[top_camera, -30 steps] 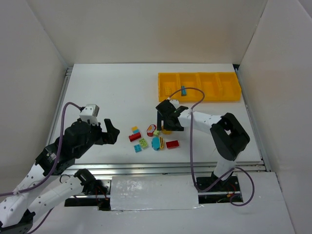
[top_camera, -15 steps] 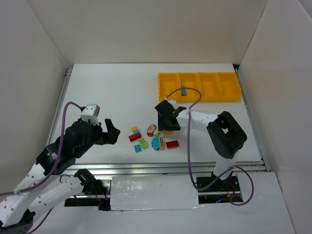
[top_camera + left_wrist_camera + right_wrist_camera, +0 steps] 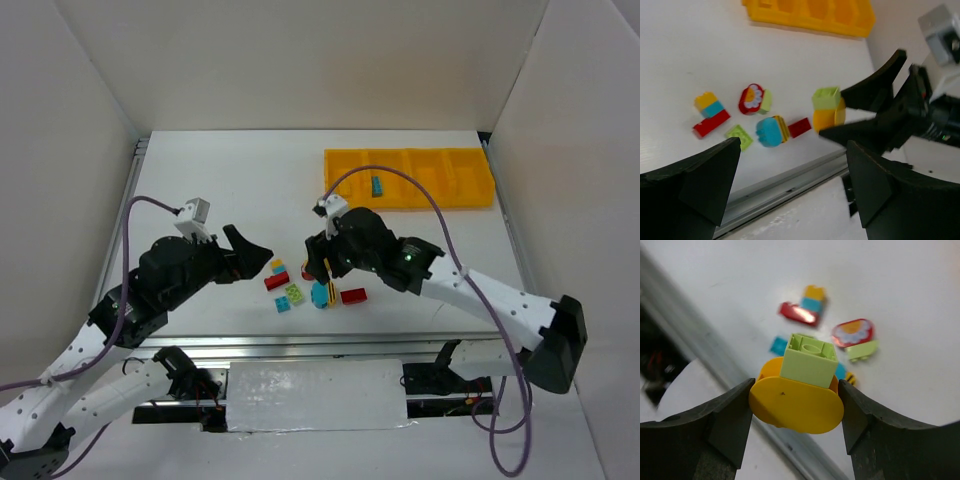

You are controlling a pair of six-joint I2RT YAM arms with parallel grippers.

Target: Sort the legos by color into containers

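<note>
The right end effector [image 3: 796, 411] is gripping a yellow rounded brick [image 3: 826, 119] with a light-green square brick [image 3: 809, 360] stuck on top. One finger is pressing on each side of the yellow piece. It is holding the pair clear of the bench [image 3: 230, 180], over the near side of the loose pile.

The left end effector [image 3: 785, 182] is hanging just left of that pile with its jaws spread wide and nothing between them.

The other legos are lying together on the bench:
- a red brick carrying small blue and yellow ones [image 3: 711, 114]
- a red rounded piece with a flower face [image 3: 752, 98], touching a pale green brick
- a flat light-green plate [image 3: 739, 136]
- a blue rounded piece [image 3: 768, 132] backed by a striped yellow one
- a plain red brick [image 3: 800, 127]
- a tiny blue tile [image 3: 283, 305]

The yellow tray [image 3: 410, 206] is sitting well apart from them, toward the far right of the bench. A single blue brick [image 3: 378, 185] is lying in what appears to be its second compartment from the left.
</note>
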